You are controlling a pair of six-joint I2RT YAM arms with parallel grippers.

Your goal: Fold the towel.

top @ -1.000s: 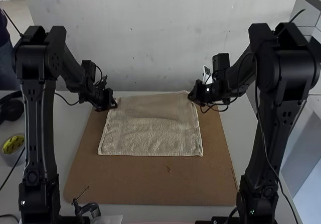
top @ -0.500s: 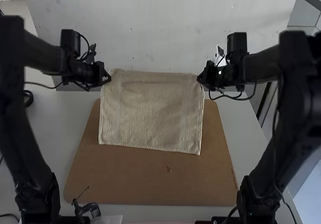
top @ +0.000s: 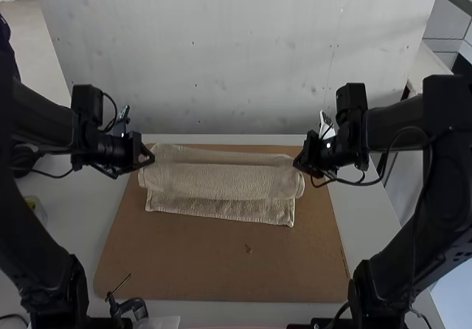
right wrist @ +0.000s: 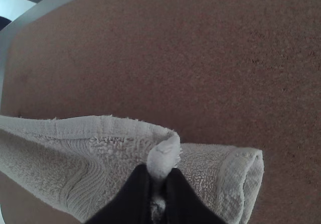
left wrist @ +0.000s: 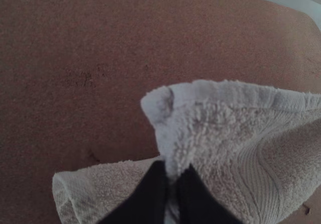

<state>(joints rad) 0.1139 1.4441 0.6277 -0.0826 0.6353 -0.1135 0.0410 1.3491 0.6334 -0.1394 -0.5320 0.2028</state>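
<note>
Surface: a flat brown board with rounded near corners (top: 221, 270), lying on a pale, smooth table (top: 358, 215) and stretching from under both sets of jaws toward your side. Table strips ran outward of each set, beyond the board's sides. A black metal clamp (top: 134, 307) stood at the board's near edge, on your side of the left jaws. A small yellow object, partly hidden (top: 31, 205), lay outward of the left jaws and nearer you.

Cloth: one beige terry towel with ribbed bands (top: 221, 181), spanning between the black left gripper (top: 150, 154) and the black right gripper (top: 297, 161). You had its far portion gripped at both sides. Its middle rolled over toward you in a broad, loose curve, above a lower layer lying on the board.

Jaws: in the left wrist view, the left gripper (left wrist: 174, 176) was closed on gathered towel; in the right wrist view, the right gripper (right wrist: 158, 179) pinched the opposite side likewise.

Edges: the towel's near hem lay nearer you than both jaws, with a wide stretch of bare board between it and the clamp.
</note>
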